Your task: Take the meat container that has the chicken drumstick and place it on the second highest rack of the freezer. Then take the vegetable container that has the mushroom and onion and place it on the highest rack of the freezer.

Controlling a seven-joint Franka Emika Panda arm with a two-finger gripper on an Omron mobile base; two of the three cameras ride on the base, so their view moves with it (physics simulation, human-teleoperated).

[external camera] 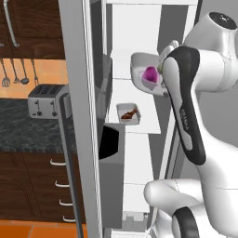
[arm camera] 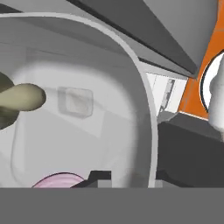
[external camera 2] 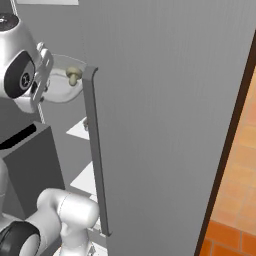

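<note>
Reaching into the freezer [external camera: 139, 139], I had my gripper [arm camera: 127, 177] astride the bowl's [external camera: 139, 62] rim — grip unclear; onion [external camera: 150, 74] and mushroom [external camera 2: 73, 75] inside, in the air, not yet on the highest rack [external camera: 123, 58]; drumstick [external camera: 129, 113] container one shelf below.

The left base view looks from behind the arm's left side, forward and slightly down into the open freezer [external camera: 139, 153], taking in its white shelves, the door edge and, beyond it, the dark kitchen bench [external camera: 28, 125] with a toaster [external camera: 44, 100]. The right base view looks from behind the arm's right side, close against the grey outer face of a freezer door [external camera 2: 165, 125] and its long handle [external camera 2: 95, 150]. Both share the white bowl [external camera: 144, 81] high in the compartment. The hand view sits very close, looking straight into that bowl beside the mushroom [arm camera: 22, 98] and onion [arm camera: 59, 180].
</note>
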